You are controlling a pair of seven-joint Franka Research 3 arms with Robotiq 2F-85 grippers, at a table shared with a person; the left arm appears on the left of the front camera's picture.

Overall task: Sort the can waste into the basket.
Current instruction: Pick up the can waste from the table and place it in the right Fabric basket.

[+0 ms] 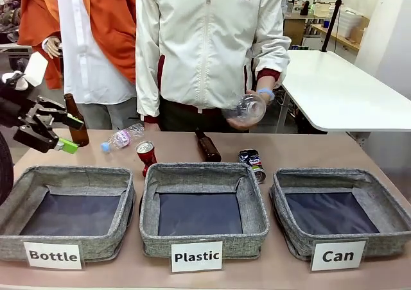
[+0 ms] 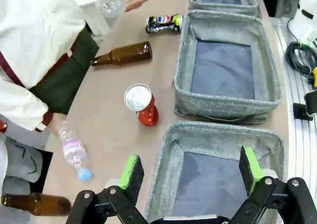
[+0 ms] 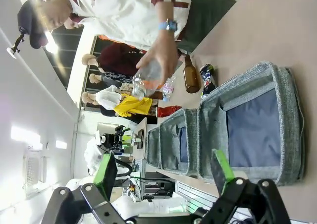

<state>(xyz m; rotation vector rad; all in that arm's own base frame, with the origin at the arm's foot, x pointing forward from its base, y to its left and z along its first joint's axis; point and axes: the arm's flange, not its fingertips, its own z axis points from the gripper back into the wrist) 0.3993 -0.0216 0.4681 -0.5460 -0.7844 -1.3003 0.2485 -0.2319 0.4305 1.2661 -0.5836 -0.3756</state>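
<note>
The red can [image 1: 146, 155] with a silver top stands on the table behind the gap between the left and middle baskets. The black can [image 1: 252, 163] lies behind the middle basket's right corner. The grey basket labelled "Can" [image 1: 334, 174] is at the right and holds nothing. My left gripper [image 1: 72, 134] hangs open at the far left. In the left wrist view the open left gripper [image 2: 190, 169] hovers over the nearest basket, with the red can [image 2: 141, 105] and black can [image 2: 163, 23] beyond. My right gripper [image 3: 163, 168] is open to the right of the Can basket [image 3: 287, 110], with the black can [image 3: 208, 78] behind it.
Baskets labelled "Bottle" [image 1: 70, 173] and "Plastic" [image 1: 199, 169] sit left and middle. A brown bottle [image 1: 77, 120] stands by my left gripper; another [image 1: 207, 145] lies behind the middle basket. A clear plastic bottle [image 1: 122, 138] lies nearby. A person's hand holds a clear bottle [image 1: 246, 109] above the table.
</note>
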